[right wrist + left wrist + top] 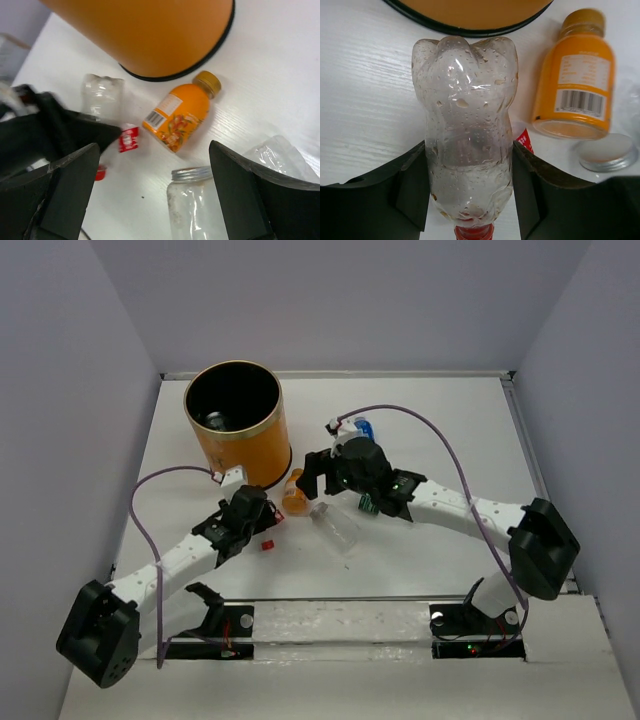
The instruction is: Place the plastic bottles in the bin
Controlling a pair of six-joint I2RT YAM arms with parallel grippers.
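Observation:
My left gripper [468,155] is shut on a clear unlabelled bottle [466,115] with a red cap, lying on the table just before the bin [470,15]. The bin [235,425] is a tall orange can at the back left. My left gripper [257,513] is near its base. An orange bottle [297,496] lies between the grippers and also shows in the wrist views [577,80] [182,114]. My right gripper [152,165] is open above a clear bottle with a silver cap [200,207]. A blue-labelled bottle [363,427] lies behind the right gripper [318,472].
A torn red label [129,138] lies on the table beside the left gripper's fingers. Crumpled clear plastic [280,155] lies to the right of the silver-capped bottle. Grey walls close in the table on three sides.

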